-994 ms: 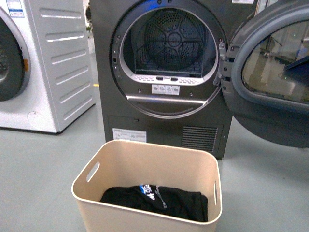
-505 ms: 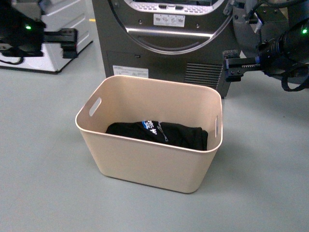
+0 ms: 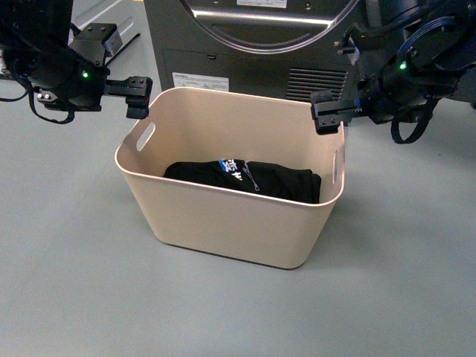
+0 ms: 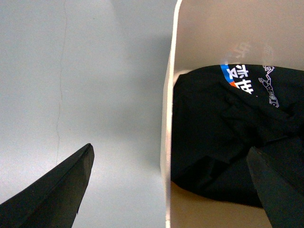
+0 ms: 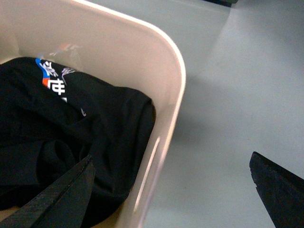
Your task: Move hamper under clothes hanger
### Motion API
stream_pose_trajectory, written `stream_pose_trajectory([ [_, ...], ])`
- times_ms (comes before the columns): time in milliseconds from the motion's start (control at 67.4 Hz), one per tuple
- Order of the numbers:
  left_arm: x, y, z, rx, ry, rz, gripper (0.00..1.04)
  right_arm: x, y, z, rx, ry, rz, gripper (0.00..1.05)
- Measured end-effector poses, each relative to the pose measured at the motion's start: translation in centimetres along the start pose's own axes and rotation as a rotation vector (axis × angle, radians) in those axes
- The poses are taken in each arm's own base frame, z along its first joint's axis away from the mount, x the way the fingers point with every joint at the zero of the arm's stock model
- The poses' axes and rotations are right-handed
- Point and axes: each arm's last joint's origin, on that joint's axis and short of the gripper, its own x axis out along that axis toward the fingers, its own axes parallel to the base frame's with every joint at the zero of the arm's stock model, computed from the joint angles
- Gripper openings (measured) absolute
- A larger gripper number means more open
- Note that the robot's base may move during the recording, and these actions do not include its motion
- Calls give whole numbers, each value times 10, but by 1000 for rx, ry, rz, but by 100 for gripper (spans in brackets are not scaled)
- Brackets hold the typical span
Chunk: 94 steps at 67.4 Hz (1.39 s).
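Hamper (image 3: 223, 223) sits on the floor (image 3: 67, 268) before the dryer (image 3: 245, 52); left tool (image 3: 137, 97) and right tool (image 3: 325, 117), both spread apart, straddle its end walls. Uneven clamping could tilt or drop it.

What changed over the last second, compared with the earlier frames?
Both arms came into view and closed in on the hamper: the left gripper and right gripper now sit at its short-side rims, jaws open astride the walls, nothing grasped yet. The view also tilted downward. The hamper stayed on the floor before the dryer, the black garment still inside.
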Motion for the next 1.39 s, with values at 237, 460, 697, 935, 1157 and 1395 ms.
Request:
stream_pose_trajectory([
  [237, 2, 6, -4, -1, 2, -18, 98, 21, 11, -16, -24, 41, -35, 97],
  [460, 14, 8, -14, 0, 26, -26, 98, 34, 14, -23, -16, 65, -52, 97],
  [697, 33, 15, -32, 11, 53, 7, 88, 44, 22, -32, 3, 103, -70, 88],
  [935, 44, 15, -41, 32, 44, 17, 51, 50, 23, -31, 24, 130, -118, 53],
  [1157, 46, 8, -38, 56, 25, -10, 20, 52, 23, -33, 25, 150, -137, 21],
  [1395, 43, 5, -35, 40, 23, -16, 4, 50, 23, -30, 82, 144, -130, 4],
])
